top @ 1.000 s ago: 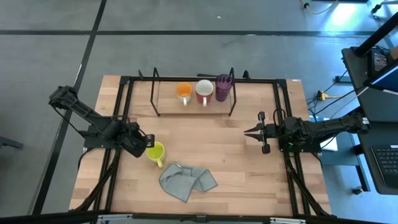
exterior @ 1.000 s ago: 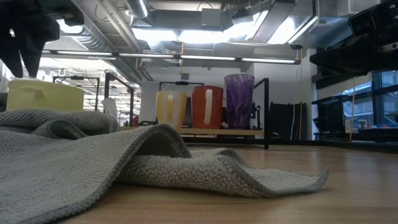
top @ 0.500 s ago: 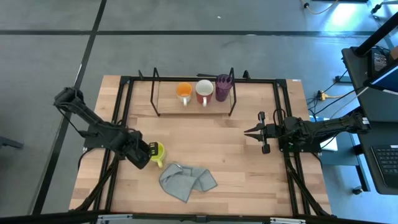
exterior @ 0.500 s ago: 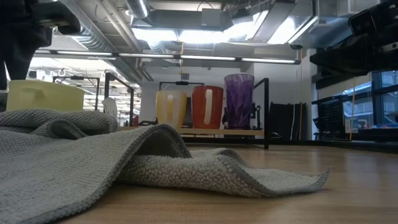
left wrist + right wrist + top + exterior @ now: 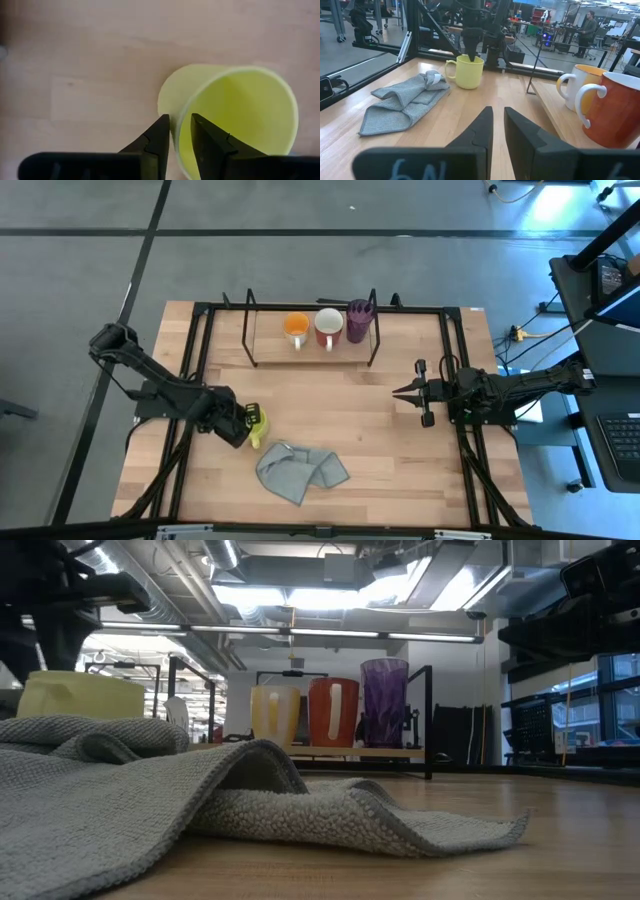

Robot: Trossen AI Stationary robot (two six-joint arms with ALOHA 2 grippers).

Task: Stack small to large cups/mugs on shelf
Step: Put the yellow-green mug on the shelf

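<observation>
Yellow mug [image 5: 235, 117] beside the grey cloth [image 5: 300, 470]: left claw [image 5: 180, 131] straddles its rim, nearly clenched; right claw [image 5: 497, 125] slightly open, empty.

The surface [image 5: 360, 410] is pale wood laid in planks, smooth with a faint grain and a soft satin sheen. The grey cloth [image 5: 200, 800] is thick towelling, nubbly, looped and matt. The yellow mug [image 5: 235, 115] looks glazed and smooth, with a mild gloss at its rim; the orange mug [image 5: 615, 112] and the white mug [image 5: 577, 85] shine the same way. The purple tumbler [image 5: 385, 703] looks like translucent, ribbed plastic. The shelf [image 5: 310, 340] is pale wood in a frame of thin black metal rod, matt. The left gripper's fingers [image 5: 157, 140] are dark, matt and plastic-looking
</observation>
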